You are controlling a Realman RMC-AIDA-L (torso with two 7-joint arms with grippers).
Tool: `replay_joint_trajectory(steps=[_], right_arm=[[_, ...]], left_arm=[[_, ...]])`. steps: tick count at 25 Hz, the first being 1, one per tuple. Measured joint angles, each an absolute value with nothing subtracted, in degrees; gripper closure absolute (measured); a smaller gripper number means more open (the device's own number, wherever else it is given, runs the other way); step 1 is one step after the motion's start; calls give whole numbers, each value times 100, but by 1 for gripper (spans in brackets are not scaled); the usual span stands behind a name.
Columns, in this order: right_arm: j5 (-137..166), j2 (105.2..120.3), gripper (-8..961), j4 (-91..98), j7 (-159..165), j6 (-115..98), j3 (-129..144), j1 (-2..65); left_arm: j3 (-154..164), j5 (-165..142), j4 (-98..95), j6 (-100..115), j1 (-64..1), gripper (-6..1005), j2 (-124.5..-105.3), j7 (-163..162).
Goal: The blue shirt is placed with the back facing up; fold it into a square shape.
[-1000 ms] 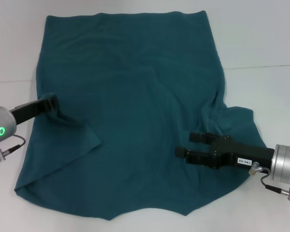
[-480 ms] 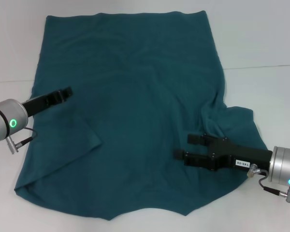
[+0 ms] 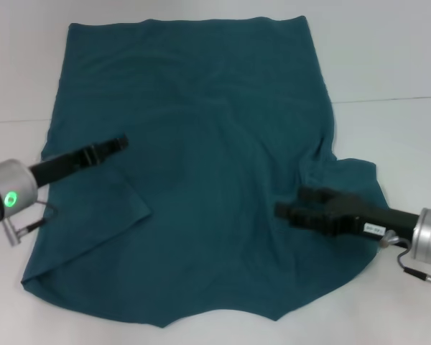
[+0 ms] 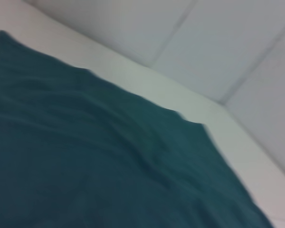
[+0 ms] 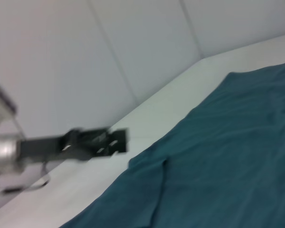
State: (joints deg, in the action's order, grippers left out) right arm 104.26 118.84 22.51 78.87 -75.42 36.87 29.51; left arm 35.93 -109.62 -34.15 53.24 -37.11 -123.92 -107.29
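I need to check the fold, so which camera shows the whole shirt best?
The head view: the shirt lies whole, only the left sleeve folded in. The wrist views show only parts of it.

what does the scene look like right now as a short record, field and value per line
surface: white table
item: blue shirt, spread flat, no lettering showing
shirt left sleeve: already folded inward over the body
shirt right sleeve: not yet folded, sticking out and wrinkled
left gripper: over the shirt's left side, holding nothing visible
right gripper: over the shirt's lower right, beside the sleeve, open, holding nothing
fold progress: far from a square
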Motion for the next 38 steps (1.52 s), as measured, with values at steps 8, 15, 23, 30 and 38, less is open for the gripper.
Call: replay_joint_trajectory(steps=[8,15,23,30,38], right_arm=[[10440,11604,43,2413,8614,-7530,3397,2757],[10580,11308,43,2966,9697,-7253,3432,2519],[10983,10911,44,3257,10876,-6932,3389,2409],[11675,10843,45,3630,11783,-6756,3268,2477],[11950,10956,45,3574,12004,-6694,3328,2911]], left_arm=[[3590,-10976,-3675,7005,-3039,233,-12394,-9539],[3607,-11171,-3724,7891,-2652,239,-12392,-8557],[3609,-11326,-3736,8558,-2507,246,-12386,-8091],[3618,-11463,-3803,8892,-2505,246,-12382,-8009],[3699,-11660,-3810,8936,-2554,246,-12381,-7740]])
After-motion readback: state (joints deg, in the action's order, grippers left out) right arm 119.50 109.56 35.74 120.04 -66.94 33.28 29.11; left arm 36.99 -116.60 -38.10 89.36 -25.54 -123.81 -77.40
